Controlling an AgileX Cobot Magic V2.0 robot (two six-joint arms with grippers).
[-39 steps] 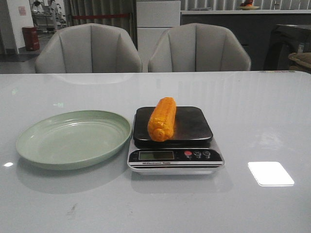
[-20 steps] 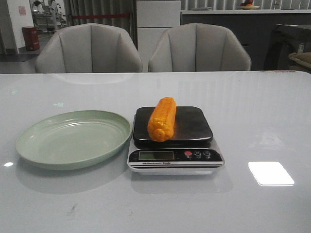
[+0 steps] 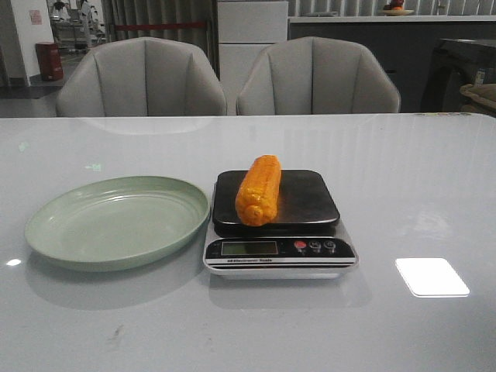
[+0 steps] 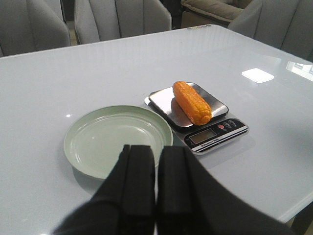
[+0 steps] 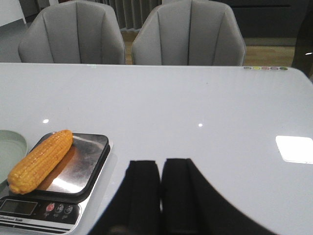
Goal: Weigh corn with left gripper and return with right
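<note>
The orange-yellow corn lies lengthwise on the dark platform of a small kitchen scale at the table's middle; both wrist views show the corn too. Neither arm appears in the front view. My left gripper hovers well back from the scale and the green plate, its black fingers pressed together and empty. My right gripper is also shut and empty, off to the right of the scale and apart from it.
An empty pale green plate sits just left of the scale, almost touching it. Two grey chairs stand behind the table's far edge. A bright light patch reflects on the glossy tabletop at right.
</note>
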